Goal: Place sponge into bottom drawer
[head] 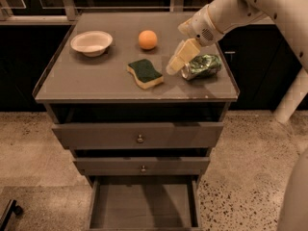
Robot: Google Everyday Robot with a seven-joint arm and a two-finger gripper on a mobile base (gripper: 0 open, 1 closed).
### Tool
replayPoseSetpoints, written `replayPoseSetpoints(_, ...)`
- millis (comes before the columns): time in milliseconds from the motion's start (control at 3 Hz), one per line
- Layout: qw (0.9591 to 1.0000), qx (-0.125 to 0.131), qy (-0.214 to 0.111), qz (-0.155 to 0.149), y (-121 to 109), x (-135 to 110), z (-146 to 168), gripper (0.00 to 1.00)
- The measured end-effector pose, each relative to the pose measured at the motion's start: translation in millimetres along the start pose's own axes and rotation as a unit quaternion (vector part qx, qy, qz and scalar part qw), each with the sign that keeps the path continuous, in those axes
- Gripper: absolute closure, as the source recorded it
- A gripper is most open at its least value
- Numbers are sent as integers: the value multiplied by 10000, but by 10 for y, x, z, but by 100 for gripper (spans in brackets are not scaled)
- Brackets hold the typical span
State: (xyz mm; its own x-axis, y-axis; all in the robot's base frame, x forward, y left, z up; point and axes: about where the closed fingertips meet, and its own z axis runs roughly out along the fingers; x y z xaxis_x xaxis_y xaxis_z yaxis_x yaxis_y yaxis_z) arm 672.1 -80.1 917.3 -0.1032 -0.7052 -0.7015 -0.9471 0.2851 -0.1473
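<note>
The sponge [145,72], dark green on top with pale yellow foam below, lies flat on the cabinet top [96,81] near its middle front. My gripper [175,67] hangs just right of the sponge, its pale fingers pointing down-left, a small gap from the sponge's right end. It holds nothing. The bottom drawer [143,206] stands pulled open below, with a plain flat grey inside.
A crushed green can [202,66] lies right of the gripper. An orange ball [147,39] sits behind the sponge and a white bowl [91,43] at the back left. Two upper drawers [139,135] with round knobs are slightly ajar.
</note>
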Motion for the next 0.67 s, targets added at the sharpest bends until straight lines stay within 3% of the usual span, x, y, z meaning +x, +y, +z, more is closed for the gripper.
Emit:
replayPoseSetpoints(333, 9986, -446, -284, -78, -59, -198, 512, 0)
replayPoseSetpoints(667, 9975, -615, -351, -55, -68, -266, 808, 0)
